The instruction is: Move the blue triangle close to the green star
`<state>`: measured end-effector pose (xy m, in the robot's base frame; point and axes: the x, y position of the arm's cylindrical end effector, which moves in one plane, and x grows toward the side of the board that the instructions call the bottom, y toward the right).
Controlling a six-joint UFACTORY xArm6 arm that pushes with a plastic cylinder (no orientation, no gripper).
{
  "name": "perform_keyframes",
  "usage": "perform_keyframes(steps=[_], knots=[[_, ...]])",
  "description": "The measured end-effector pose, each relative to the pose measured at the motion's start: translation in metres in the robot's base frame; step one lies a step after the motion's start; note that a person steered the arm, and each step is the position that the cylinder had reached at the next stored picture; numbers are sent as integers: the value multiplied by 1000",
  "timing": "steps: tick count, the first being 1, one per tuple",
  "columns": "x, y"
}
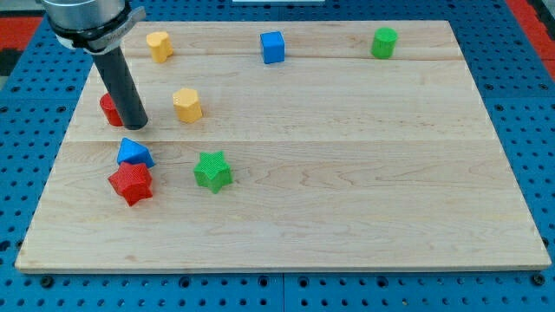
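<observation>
My tip (136, 126) rests on the surface (347, 173) at the view's left, just above the blue triangle (134, 153) and touching or nearly touching a red block (108, 108) that the rod partly hides. The rig carries no hand, so no open or closed state applies.

The blue triangle lies directly toward the view's bottom from my tip, with the red star (131, 183) touching its lower edge. The green star (212, 170) sits to the view's right of the triangle, slightly lower and near. I judge the push must run rightward, so my tip first needs the triangle's left side.

No brand, label or writing is readable.
</observation>
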<state>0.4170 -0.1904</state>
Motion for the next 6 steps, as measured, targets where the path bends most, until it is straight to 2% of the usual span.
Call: perform_keyframes(steps=[1,3,4,5,6], knots=[[6,5],[23,-57],[49,-38],[50,22],[52,44]])
